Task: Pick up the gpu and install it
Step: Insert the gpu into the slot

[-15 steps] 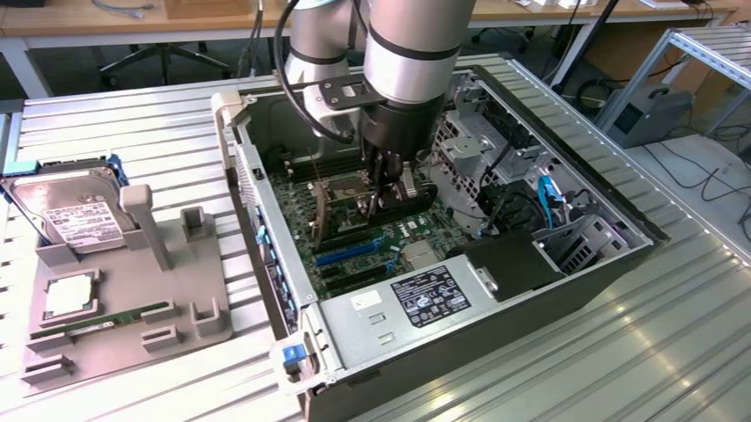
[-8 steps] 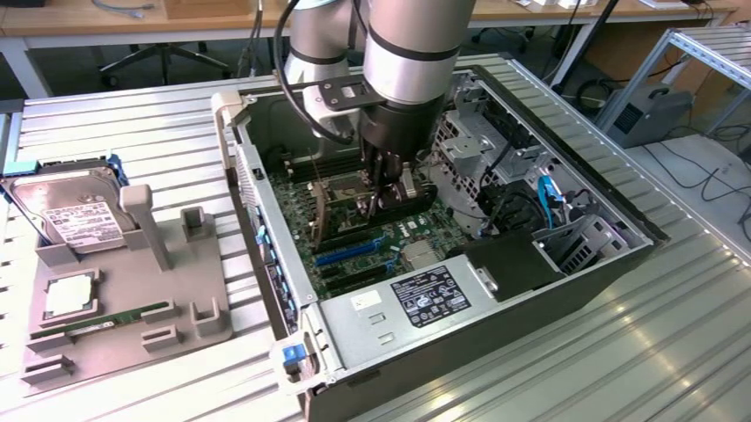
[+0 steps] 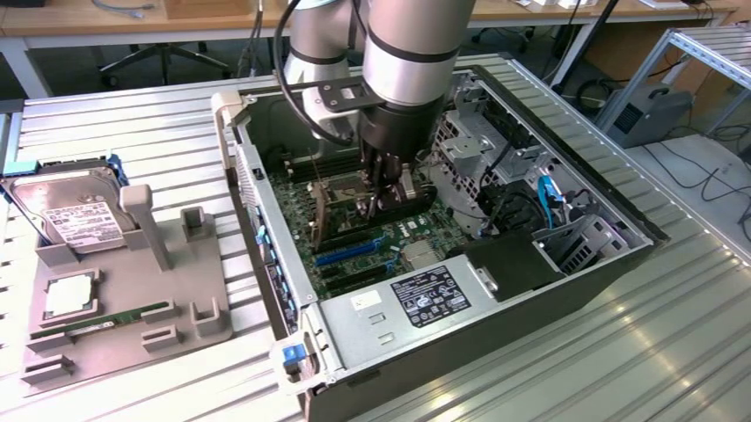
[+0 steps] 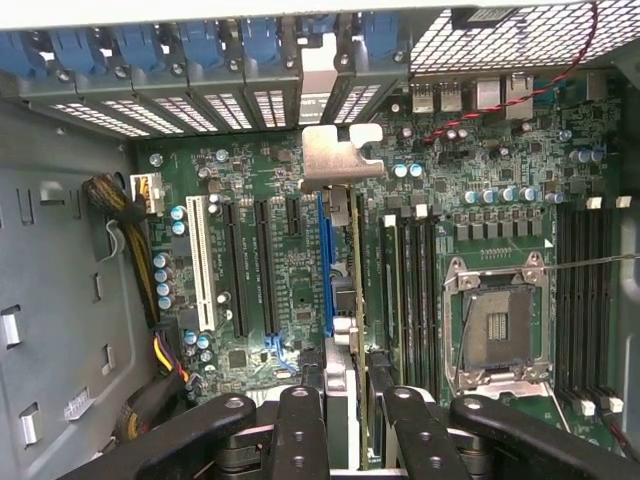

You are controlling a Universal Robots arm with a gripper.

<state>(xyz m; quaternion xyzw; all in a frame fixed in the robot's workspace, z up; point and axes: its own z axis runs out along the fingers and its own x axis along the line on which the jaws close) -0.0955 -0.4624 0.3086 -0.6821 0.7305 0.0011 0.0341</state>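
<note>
The robot arm (image 3: 405, 53) comes straight down from the top of the exterior view and reaches into the open computer case (image 3: 586, 272). It stands nearly upright, with its wrist pointing down at the green motherboard (image 3: 352, 246). A black cable loops along the arm.

The hand (image 3: 388, 198) is low inside the case, just above the board. Its fingers (image 4: 300, 430) are partly closed, and they pinch the gpu (image 4: 345, 300) between them. The gpu stands on its thin edge, so in the wrist view it looks like a narrow strip running away from the fingers. Its silver end bracket (image 4: 335, 150) is at the far end, close to the row of slot covers with blue clips (image 4: 200, 50) on the back wall of the case. The card sits right beside the blue slot (image 4: 323, 270) on the board. I cannot tell if it is pushed all the way in.

In the exterior view, taking the hand as the middle of the clock, a grey holder tray (image 3: 129, 299) lies on the metal worktop (image 3: 141, 132) at about 8 o'clock. A silver hard drive (image 3: 70, 211) with a white label leans on the tray at 9 o'clock. A small green RAM stick (image 3: 105, 323) lies near the tray's front edge. The empty chip socket (image 4: 495, 320) is to the right of the card in the wrist view, past some memory slots.
</note>
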